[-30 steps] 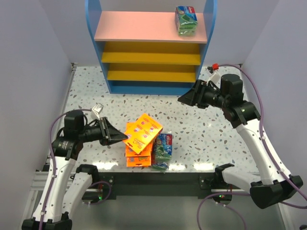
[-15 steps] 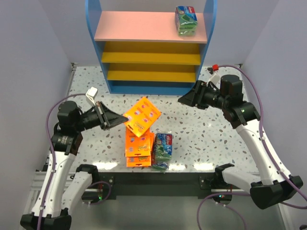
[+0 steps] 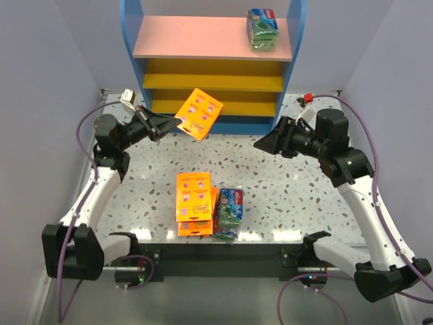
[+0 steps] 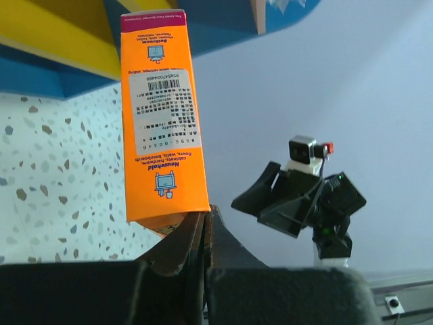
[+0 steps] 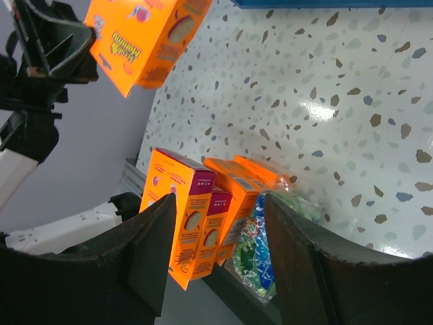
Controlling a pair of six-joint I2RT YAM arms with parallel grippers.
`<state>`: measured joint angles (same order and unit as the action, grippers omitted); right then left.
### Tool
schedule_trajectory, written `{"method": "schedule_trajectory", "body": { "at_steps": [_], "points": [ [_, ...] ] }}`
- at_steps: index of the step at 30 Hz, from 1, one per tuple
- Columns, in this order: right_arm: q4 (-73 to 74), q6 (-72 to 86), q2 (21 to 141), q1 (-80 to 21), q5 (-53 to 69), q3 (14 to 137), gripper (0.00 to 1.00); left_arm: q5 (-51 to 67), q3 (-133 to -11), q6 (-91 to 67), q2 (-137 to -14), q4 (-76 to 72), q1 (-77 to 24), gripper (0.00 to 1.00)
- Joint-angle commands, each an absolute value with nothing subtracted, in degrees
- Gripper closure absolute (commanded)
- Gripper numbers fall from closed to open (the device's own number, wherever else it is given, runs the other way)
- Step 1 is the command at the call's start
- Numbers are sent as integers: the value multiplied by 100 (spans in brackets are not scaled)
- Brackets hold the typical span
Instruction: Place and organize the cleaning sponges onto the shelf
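Orange pack — btm edge hidden btw left fingers

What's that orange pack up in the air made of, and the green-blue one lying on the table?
The orange pack looks like thin printed cardboard with a matte finish: flat faces, crisp folded edges and a barcode panel. The green-blue pack looks wrapped in soft plastic film, glossy and crinkled; what is inside, presumably sponge, can't be told.

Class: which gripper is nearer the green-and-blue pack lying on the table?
Right. The right gripper hangs open behind and right of the green-and-blue pack; the left gripper, shut on an orange pack, is farther off, back-left by the shelf.
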<state>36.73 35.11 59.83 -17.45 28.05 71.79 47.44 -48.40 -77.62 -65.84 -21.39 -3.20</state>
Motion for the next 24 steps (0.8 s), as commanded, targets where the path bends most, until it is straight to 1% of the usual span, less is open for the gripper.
{"method": "schedule_trajectory", "body": {
  "at_steps": [1,6,7,9,18,24],
  "points": [
    [3893,3489,5740,-1723,2813,7392,42,4588,-5229,-8199,-7065,-3742,-141,100],
    [4043,3480,5529,-1731,2760,7269,42,4422,-5475,-8621,-7909,-4798,0,100],
    [4069,3480,5476,-1731,2751,7225,42,4395,-5563,-8787,-8023,-4929,200,100],
    [4139,3480,5432,-1723,2733,7198,42,4281,-5651,-8929,-8331,-5325,255,100],
    [4236,3454,5405,-1723,2672,7277,41,3885,-6284,-8930,-9298,-5150,624,100],
    [4192,3445,5423,-1731,2707,7277,41,3639,-6793,-8982,-9808,-5018,650,100]
  ]
}}
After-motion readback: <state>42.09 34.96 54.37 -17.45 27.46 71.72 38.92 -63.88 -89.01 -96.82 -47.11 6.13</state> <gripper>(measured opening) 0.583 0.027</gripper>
